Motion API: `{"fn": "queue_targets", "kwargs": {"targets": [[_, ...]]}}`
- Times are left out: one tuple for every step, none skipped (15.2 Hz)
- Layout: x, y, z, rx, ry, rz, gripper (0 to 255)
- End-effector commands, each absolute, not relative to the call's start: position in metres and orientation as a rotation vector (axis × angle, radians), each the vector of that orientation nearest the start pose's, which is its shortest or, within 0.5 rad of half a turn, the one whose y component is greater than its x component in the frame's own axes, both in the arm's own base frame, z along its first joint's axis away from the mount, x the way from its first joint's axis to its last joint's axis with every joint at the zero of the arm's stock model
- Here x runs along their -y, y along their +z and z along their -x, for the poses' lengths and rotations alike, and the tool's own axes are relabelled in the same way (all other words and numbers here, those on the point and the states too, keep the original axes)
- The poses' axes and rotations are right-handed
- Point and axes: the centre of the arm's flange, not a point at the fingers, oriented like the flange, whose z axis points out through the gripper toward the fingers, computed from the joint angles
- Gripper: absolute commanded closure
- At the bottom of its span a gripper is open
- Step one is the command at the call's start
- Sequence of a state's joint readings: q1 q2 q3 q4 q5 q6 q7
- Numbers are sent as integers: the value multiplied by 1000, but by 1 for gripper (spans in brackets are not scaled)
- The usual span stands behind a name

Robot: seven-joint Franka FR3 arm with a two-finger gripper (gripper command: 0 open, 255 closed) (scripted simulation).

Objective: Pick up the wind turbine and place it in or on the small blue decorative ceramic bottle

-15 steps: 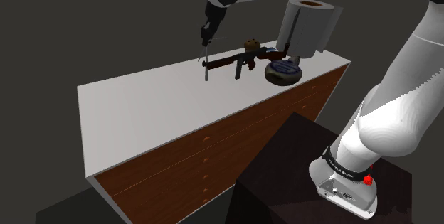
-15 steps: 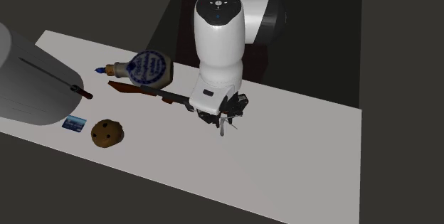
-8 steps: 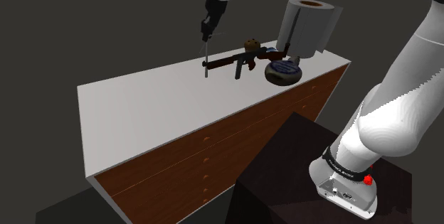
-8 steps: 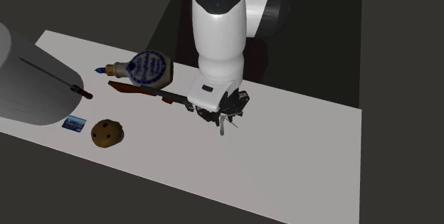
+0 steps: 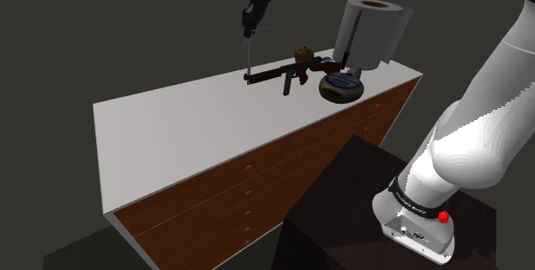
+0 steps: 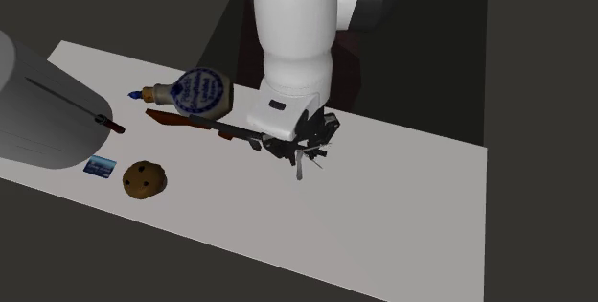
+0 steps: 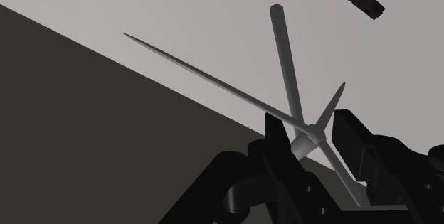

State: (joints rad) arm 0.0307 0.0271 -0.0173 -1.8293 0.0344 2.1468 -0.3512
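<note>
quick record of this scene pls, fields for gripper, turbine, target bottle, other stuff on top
gripper: gripper shut on the wind turbine, above the white dresser top
turbine: grey, tower pointing down from the gripper
target: blue-and-white bottle, lying flat, apart from the gripper
beside target: toy gun, on the gripper's side
others: cookie, paper roll, small card

In the second exterior view the white arm (image 6: pixel 292 32), cut off at the top edge, covers most of the slim grey wind turbine (image 6: pixel 300 168) and the barrel end of the brown toy rifle (image 6: pixel 177 120). The big grey paper roll (image 6: pixel 38 127) runs off the left edge.
</note>
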Motion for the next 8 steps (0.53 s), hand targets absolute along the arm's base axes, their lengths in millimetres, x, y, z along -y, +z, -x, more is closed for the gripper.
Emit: {"fn": "queue_targets", "kwargs": {"targets": [[-9, 551, -598, 545, -458, 3079, 255], [-9, 557, -598, 545, -458, 3079, 255], [-9, 562, -598, 545, -458, 3079, 255], [-9, 567, -598, 545, -458, 3079, 255], [-9, 572, -598, 545, -458, 3079, 255], [-9, 578, -598, 545, -458, 3079, 255], [-9, 583, -598, 545, -458, 3079, 255], [-9, 588, -598, 545, -458, 3079, 255]]}}
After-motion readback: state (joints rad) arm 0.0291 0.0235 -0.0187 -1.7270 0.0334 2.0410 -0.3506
